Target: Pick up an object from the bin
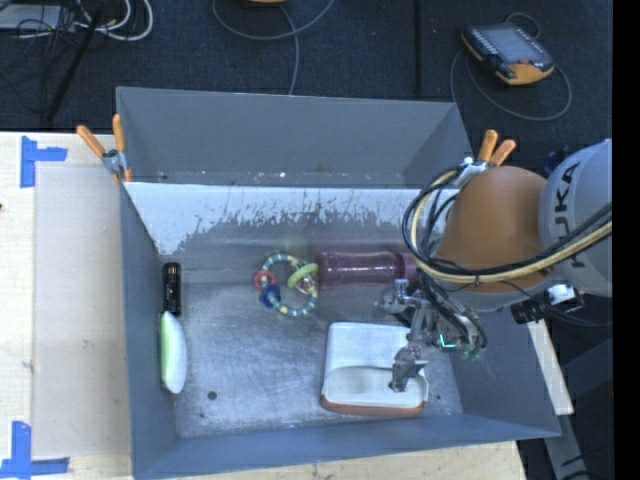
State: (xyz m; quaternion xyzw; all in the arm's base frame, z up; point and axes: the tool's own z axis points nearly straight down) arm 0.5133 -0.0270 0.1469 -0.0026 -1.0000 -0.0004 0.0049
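Note:
My gripper (405, 371) reaches down at the bin's right side, its fingertips over the right part of a white rectangular dish (360, 368) with a brown rim that lies on the bin floor at the front right. Nothing shows between the fingers, which look close together. A purple translucent bottle (360, 266) lies on its side just behind the dish, near the back wall. A multicoloured ring toy (287, 284) sits to the left of the bottle.
A pale green and white oblong thing (173, 350) lies along the left wall, with a small black stick (172, 287) just behind it. The arm with its orange cover and cables hangs over the bin's right wall.

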